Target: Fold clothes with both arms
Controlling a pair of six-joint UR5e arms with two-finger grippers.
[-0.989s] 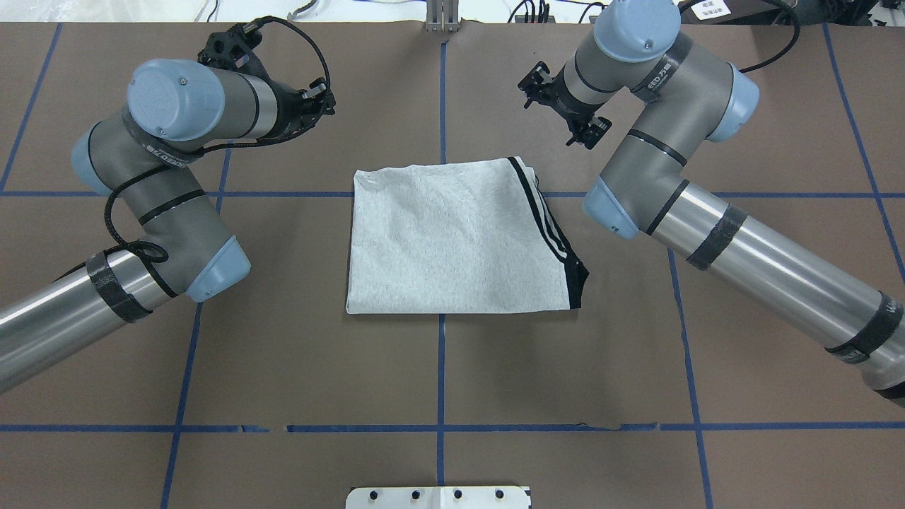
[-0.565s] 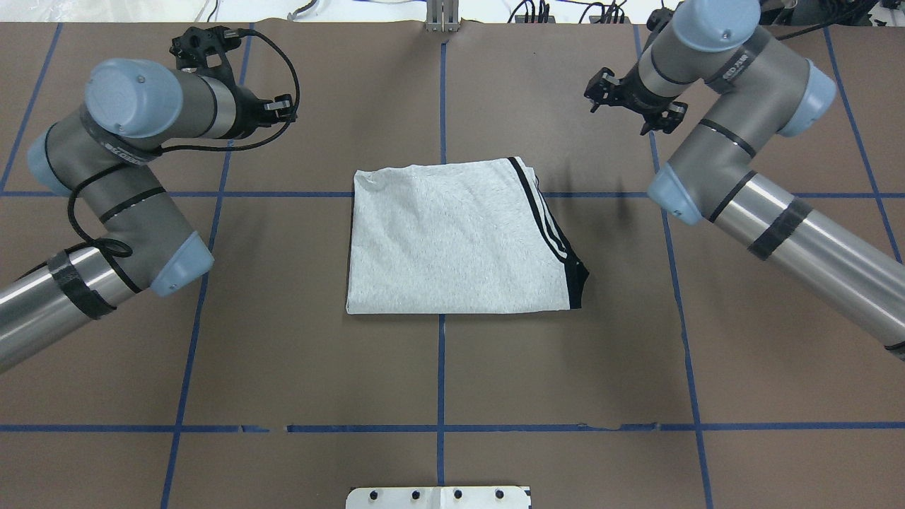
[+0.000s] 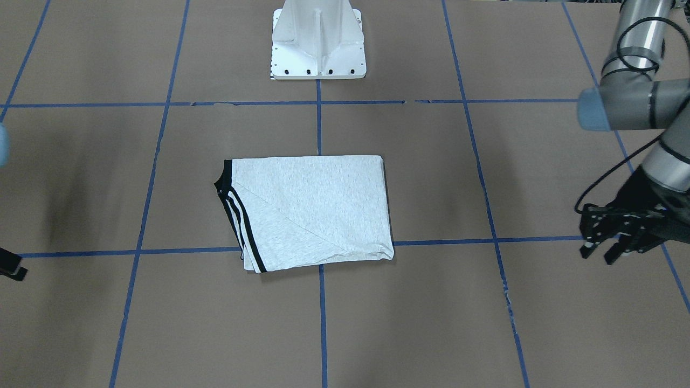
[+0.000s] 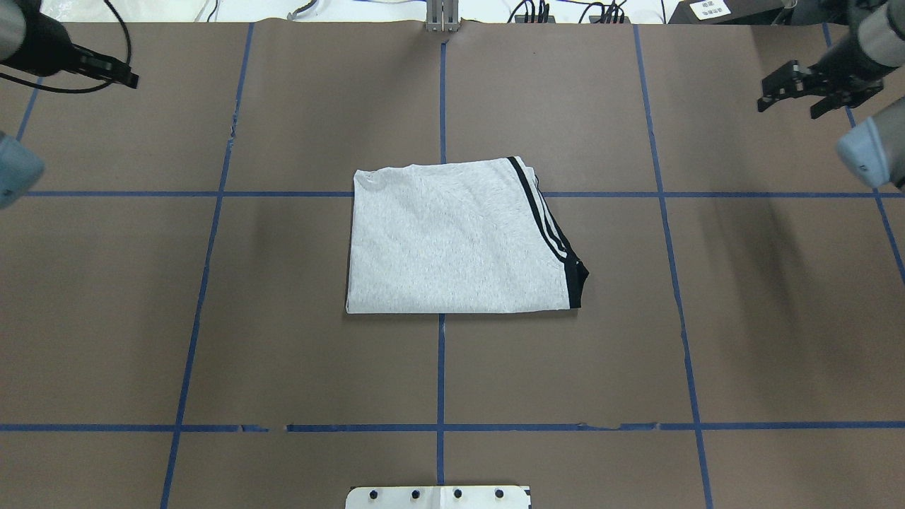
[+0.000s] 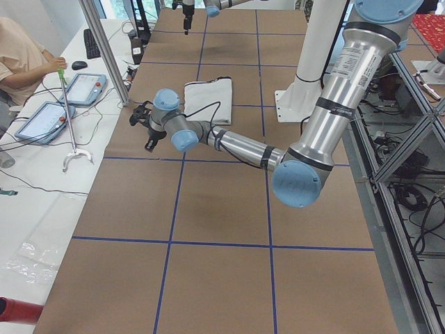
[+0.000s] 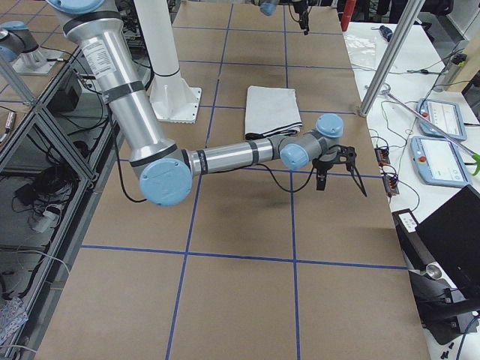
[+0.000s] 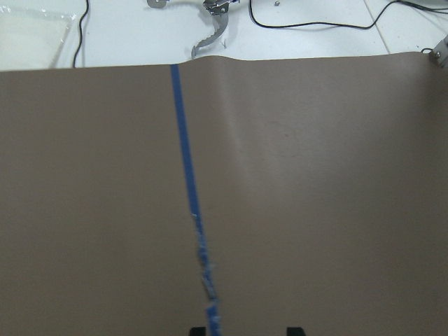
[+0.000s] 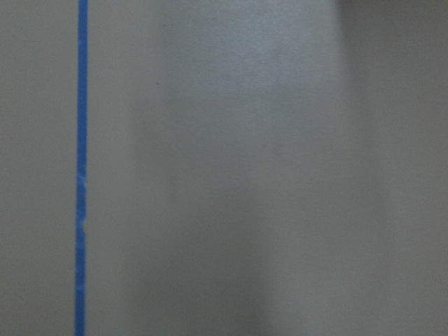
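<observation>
While the T-shirt (image 4: pixel 452 240) lies exactly as it did a second ago, a folded grey rectangle at the middle of the brown surface (image 4: pixel 283 339) with its black-striped hem along the robot's right edge, both arms have drawn well away from it. They hung just beyond its far corners then and now sit out at the far side edges, mostly out of the overhead view.

The left arm (image 5: pixel 236 142) stretches long and low over the surface, its wrist bent down near the far left rim. The left end effector (image 3: pixel 597 256) is partly open with nothing between its fingers (image 7: pixel 294 330); its wrist view shows only brown paper and a blue tape line (image 7: pixel 187 196). The right arm (image 6: pixel 225 159) mirrors this reach. The right end effector (image 4: pixel 790 99) hangs above the surface, fingers parted and empty.
</observation>
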